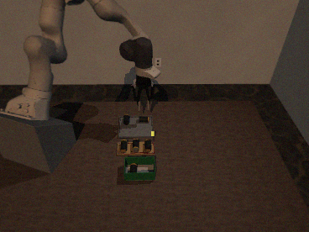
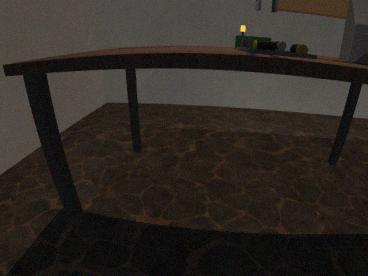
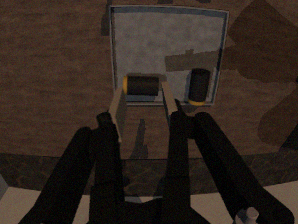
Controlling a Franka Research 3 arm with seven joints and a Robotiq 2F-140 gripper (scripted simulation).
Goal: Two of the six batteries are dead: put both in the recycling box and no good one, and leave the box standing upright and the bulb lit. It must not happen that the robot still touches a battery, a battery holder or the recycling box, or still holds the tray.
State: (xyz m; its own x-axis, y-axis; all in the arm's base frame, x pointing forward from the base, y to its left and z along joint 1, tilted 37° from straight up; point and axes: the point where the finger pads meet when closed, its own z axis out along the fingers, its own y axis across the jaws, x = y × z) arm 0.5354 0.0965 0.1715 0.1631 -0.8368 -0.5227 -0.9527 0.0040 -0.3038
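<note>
The desk (image 1: 201,168) (image 2: 175,57) (image 3: 55,75) carries everything, with the arm (image 1: 39,80) reaching over it from one side. The hand (image 1: 144,108) (image 3: 143,95) hangs above the desk near the far side of the grey tray; its fingers stand partly apart, with nothing between them.

The grey tray (image 1: 135,131) (image 3: 145,42) holds two batteries: one (image 1: 144,119) (image 3: 142,85) lies crosswise, seen beyond the fingertips in the wrist view, and another (image 1: 126,120) (image 3: 199,86) lies at a right angle to it.

The green recycling box (image 1: 140,176) (image 2: 239,41) stands upright, with one battery (image 1: 133,167) inside. Between box and tray, the orange-brown holder (image 1: 135,154) bears three batteries (image 1: 135,145) side by side.

The small bulb (image 1: 153,134) (image 2: 243,28) glows yellow at the tray's edge.
</note>
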